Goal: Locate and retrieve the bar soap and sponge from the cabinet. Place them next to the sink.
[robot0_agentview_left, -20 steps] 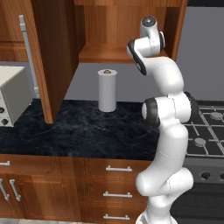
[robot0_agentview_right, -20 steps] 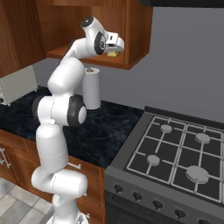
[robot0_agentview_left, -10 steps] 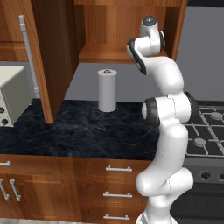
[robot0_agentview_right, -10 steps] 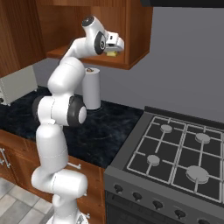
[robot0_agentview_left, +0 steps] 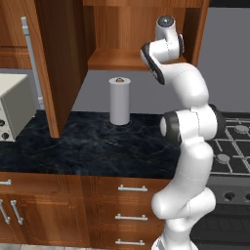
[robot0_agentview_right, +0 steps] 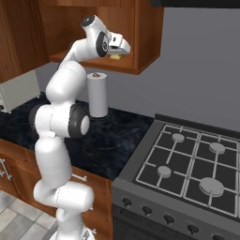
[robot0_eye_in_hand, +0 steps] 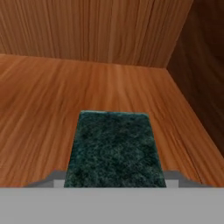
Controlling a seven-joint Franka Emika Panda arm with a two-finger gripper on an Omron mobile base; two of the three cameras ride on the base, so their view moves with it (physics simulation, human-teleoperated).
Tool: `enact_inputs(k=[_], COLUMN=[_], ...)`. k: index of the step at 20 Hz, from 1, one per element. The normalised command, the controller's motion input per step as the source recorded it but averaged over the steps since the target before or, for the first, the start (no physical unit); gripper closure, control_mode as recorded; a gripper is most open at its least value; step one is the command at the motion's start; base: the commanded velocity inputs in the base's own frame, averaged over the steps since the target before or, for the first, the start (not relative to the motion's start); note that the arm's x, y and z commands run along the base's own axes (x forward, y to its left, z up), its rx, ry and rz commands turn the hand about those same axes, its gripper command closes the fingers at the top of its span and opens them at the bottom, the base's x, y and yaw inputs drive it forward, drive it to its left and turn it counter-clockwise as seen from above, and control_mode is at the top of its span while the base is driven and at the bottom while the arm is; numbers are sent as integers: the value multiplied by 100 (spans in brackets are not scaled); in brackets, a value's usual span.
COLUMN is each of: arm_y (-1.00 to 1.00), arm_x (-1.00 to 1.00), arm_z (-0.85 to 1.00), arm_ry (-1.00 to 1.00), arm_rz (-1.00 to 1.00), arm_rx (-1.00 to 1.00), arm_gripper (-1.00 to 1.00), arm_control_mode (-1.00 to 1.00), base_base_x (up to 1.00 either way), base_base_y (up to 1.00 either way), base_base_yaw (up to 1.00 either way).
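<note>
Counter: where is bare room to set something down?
The counter is bare between the paper towel roll and the front edge, and between roll and stove. It is tighter at the left, by the open cabinet door and the toaster oven.

The gripper holds the sponge just above the cabinet (robot0_agentview_left: 128, 59) shelf, green scouring side up, at six o'clock in the hand view. On the dark counter (robot0_agentview_left: 93, 146) below stand a paper towel roll (robot0_agentview_left: 119, 101) and, at nine o'clock, a toaster oven (robot0_agentview_left: 14, 103).

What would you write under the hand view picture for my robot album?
Gripper shut on the sponge, green side up, just above the cabinet shelf.
</note>
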Motion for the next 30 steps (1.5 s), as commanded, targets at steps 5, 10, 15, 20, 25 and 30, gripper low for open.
enact_inputs(k=[5,10,15,20,25,30], arm_y=[12,5,17,20,20,16], arm_x=[-49,-72,-67,-78,-85,-100], arm_z=[0,11,37,21,1,0], arm_ry=[-9,-8,-1,0,-1,-1], arm_rz=[-3,-1,0,0,0,0], arm_rx=[5,5,0,-1,0,0], arm_gripper=[100,100,100,100,100,100], arm_control_mode=[-100,-100,-100,-100,-100,-100], base_base_x=[0,0,0,0,0,0], base_base_y=[0,0,0,0,0,0], base_base_yaw=[0,0,0,0,0,0])
